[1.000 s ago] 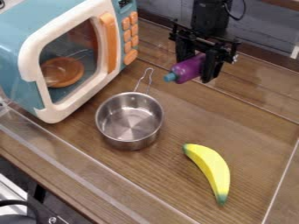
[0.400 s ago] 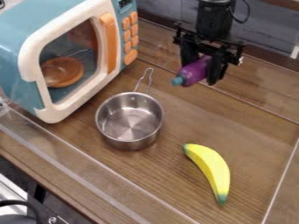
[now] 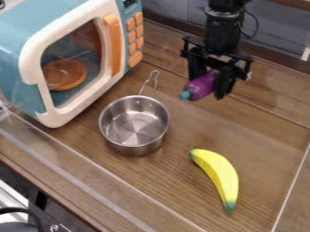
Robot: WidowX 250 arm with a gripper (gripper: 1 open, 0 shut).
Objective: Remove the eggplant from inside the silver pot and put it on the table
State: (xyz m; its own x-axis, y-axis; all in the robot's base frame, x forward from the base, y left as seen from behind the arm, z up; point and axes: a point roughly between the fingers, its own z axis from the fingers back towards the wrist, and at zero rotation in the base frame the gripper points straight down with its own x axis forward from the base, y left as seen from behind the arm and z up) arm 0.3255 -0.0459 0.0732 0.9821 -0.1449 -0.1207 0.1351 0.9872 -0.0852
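Observation:
The purple eggplant (image 3: 198, 86) hangs in my gripper (image 3: 215, 80), which is shut on it and points straight down just above the wooden table (image 3: 260, 127). Its green stem end faces left. The silver pot (image 3: 133, 124) stands empty to the lower left of the gripper, its handle reaching up toward the microwave. Between the eggplant and the pot's rim there is a clear gap.
A toy microwave (image 3: 67, 54) with its door shut and a brown dish inside fills the upper left. A yellow banana (image 3: 218, 176) lies at the lower right of the pot. A clear raised rim runs along the table's front and right edges.
The gripper has carried the eggplant a little to the right and lower toward the table. Pot and banana have stayed put.

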